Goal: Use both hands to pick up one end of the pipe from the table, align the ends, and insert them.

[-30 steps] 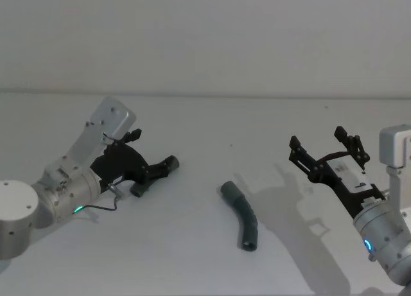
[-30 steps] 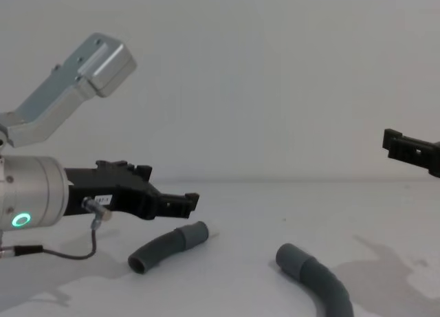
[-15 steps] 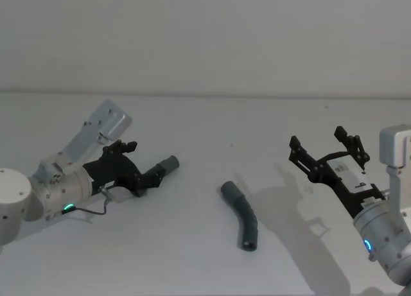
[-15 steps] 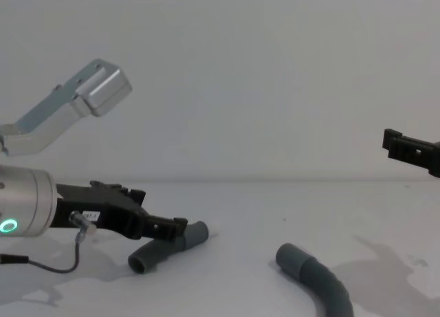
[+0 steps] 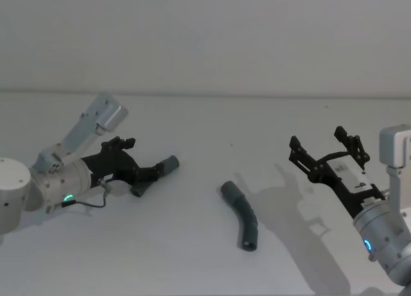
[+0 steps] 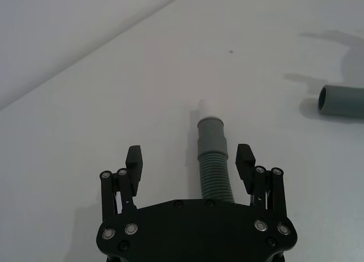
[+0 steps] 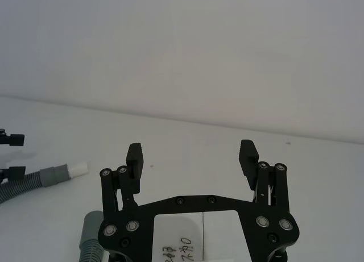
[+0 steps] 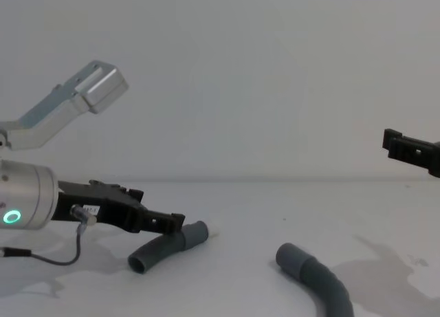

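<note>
The black angular left gripper, spread wide, straddles the short grey ribbed pipe. The right gripper hangs open, empty.

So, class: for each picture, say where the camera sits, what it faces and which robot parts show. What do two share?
Head: high, looking down at the table; both arms, with left gripper, right gripper.
Chest: low, looking across it; left gripper, right gripper's tip.
Left wrist: behind the open left gripper, facing the short pipe.
Right wrist: behind the open right gripper, facing the wall.
Shared: both wrist views show the short pipe's white tip.
</note>
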